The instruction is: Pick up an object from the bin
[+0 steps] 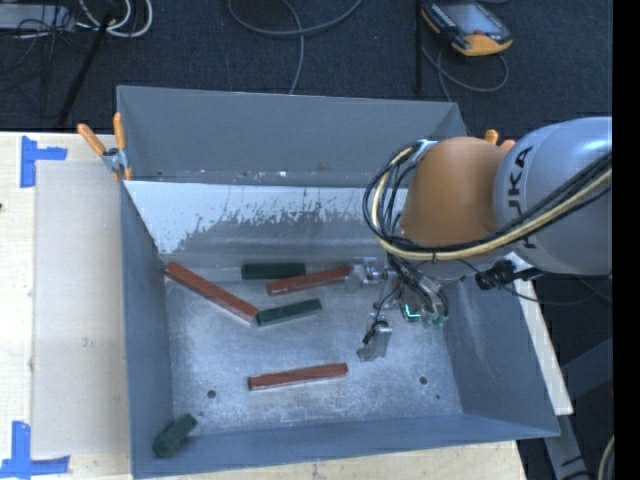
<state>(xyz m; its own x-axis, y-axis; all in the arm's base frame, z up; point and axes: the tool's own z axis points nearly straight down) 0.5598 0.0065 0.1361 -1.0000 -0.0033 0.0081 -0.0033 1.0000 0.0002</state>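
Note:
My gripper point(376, 343) hangs over the right half of the bin floor, just under the orange wrist cover. Two fingertips show, the lower one close above the bare floor. A flat red-brown bar point(298, 376) lies to its lower left, a short gap away. A second red-brown bar point(309, 280) lies up and to the left, near the back wall. A dark green bar point(289, 312) lies left of the gripper at mid floor. Nothing shows between the fingers.
A long red-brown bar point(210, 291) slants along the left side. Another dark green bar point(273, 270) lies by the back wall. A small dark green block point(174, 434) sits in the front left corner. The arm enters from the right.

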